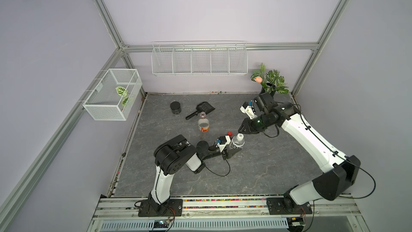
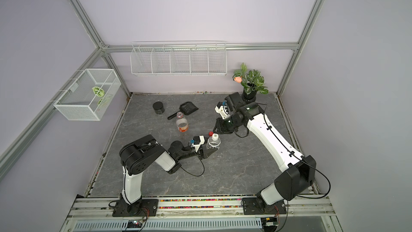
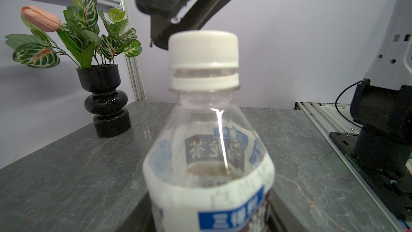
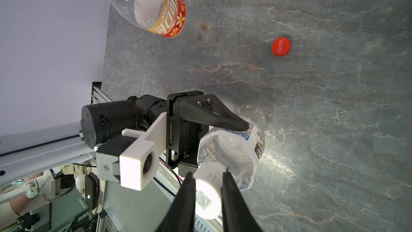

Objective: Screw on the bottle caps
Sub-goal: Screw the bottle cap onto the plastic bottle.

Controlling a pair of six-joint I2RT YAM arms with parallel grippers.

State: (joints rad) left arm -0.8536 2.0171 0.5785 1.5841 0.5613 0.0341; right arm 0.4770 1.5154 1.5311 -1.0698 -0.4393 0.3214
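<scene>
Bottle empty, wht cap atop.

- Two clear bottles: one tall bottle with an orange label, one short bottle with a white label.
- Two caps: one red cap, one white cap.
- One black jar.
- One black scoop.
- One vase of plants.
- Two white wire baskets: one wall rack with five compartments, one mesh basket.
- Two robot arms: left arm, right arm.
</scene>
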